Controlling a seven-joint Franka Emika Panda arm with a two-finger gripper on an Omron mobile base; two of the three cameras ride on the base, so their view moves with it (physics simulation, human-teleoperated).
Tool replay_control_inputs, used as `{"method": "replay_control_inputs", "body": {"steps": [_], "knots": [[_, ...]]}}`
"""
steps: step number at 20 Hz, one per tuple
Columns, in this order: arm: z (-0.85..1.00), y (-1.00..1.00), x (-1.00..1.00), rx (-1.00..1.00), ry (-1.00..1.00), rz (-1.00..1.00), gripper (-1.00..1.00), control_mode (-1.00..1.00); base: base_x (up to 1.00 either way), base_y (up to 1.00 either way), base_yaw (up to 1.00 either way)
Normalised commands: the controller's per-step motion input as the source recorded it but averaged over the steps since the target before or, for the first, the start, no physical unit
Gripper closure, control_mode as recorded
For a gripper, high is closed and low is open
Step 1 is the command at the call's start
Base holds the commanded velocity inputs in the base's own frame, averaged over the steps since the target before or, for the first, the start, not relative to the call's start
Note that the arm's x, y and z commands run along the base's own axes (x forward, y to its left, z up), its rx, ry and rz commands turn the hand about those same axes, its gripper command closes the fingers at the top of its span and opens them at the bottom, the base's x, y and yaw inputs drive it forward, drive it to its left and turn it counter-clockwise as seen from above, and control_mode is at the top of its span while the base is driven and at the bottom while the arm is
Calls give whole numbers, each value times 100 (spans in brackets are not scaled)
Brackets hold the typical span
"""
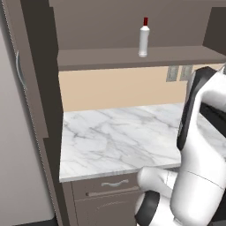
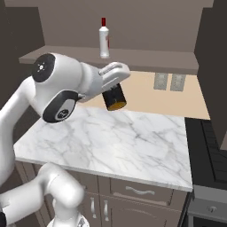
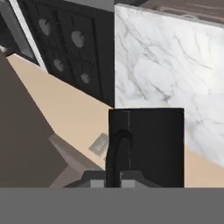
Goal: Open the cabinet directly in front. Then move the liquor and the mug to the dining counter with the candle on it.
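The mug [image 2: 115, 97] is gripped by the nearly closed pincer [image 2: 111, 79] and carried tilted above the marble desk [image 2: 133, 146]. It seems light, rigid and smooth; the handle is pinched, a hold judged liable to slip

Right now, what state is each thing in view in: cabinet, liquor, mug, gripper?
cabinet: open, shelf exposed.
liquor: upright on the cabinet shelf, red cap on, untouched.
mug: held off the marble worktop, tipped so its orange-yellow inside faces down and outward.
gripper: shut on the mug, above the worktop.
drawers below the worktop: closed.
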Motion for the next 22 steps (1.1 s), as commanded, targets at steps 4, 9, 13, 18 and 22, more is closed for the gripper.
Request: {"method": "replay_control_inputs", "body": {"steps": [4,9,13,18,22], "knots": [[-11,0,0,41,7,0,100,-100,0,0,0],[-17,0,-3,50,2,-1,100,-100,0,0,0],[-13,7,-14,50,0,-3,100,-100,0,0,0],[-12,39,-20,39,-2,-5,100,-100,0,0,0],[-20,59,-17,26,-10,-9,100,-100,0,0,0]]}}
